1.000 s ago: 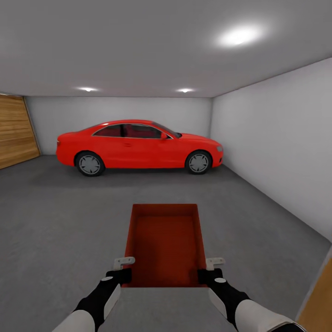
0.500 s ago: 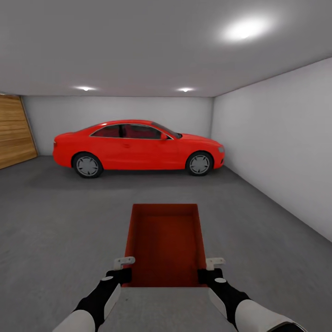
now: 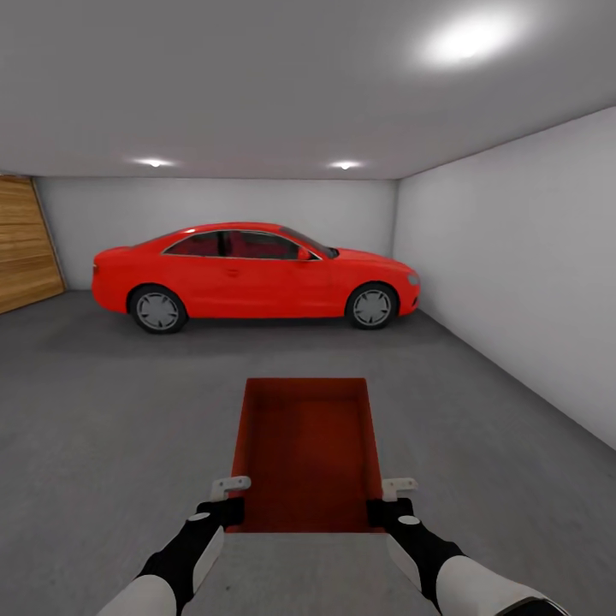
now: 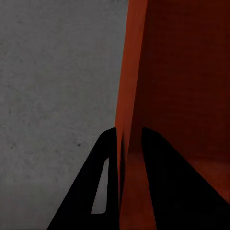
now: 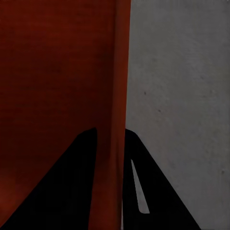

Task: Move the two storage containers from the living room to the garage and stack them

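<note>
Head view: thin-walled rectangular red-orange container (image 3: 306, 449) above mottled concrete floor (image 3: 103, 428).

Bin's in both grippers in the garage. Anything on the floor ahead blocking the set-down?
Nothing visible. The storage container is held by the left gripper and right gripper, each pinching a side wall. The concrete floor ahead is bare up to the red car parked along the far wall.

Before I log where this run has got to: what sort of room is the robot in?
A garage, most likely: a red car is parked on a dark grey concrete floor, with bare white walls and a wood-slat door at the left.
</note>
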{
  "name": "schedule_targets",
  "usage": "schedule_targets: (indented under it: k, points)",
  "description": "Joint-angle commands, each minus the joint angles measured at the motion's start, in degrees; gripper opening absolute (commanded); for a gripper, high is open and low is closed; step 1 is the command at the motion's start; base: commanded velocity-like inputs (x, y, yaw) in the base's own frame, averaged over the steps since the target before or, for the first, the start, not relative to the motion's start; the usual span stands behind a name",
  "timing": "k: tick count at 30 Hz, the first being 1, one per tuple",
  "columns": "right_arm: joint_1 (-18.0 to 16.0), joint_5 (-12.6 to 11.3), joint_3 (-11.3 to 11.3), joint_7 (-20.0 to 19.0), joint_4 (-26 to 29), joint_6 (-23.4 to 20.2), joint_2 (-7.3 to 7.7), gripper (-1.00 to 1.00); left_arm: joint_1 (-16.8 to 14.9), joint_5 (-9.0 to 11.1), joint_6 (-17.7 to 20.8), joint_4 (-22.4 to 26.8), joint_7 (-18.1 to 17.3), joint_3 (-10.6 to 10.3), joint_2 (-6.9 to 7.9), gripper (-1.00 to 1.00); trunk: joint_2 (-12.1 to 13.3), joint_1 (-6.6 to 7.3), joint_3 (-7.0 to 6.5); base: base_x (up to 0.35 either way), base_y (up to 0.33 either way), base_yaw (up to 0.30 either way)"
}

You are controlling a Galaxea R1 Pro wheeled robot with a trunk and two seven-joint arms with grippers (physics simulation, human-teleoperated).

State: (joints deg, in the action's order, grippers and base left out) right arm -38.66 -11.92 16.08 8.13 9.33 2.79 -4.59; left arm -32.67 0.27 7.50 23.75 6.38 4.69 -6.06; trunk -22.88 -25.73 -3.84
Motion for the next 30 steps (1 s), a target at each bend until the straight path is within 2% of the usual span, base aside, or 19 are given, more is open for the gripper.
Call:
schedule_targets:
  k: [1,30]
  points:
    - [-0.01,-0.74,-0.98,0.40,-0.19,0.29,0.16,-1.00,-0.02,-1.01,0.41,0.59,1.09,1.90,0.44,-1.00,-0.04,-0.05,0.02,0.322,0.000,0.000]
    - [-0.01,-0.74,-0.97,0.40,-0.19,0.29,0.20,-1.00,-0.02,-0.97,0.42,0.50,1.09,1.99,0.73,-1.00,-0.04,-0.05,0.02,0.322,0.000,0.000]
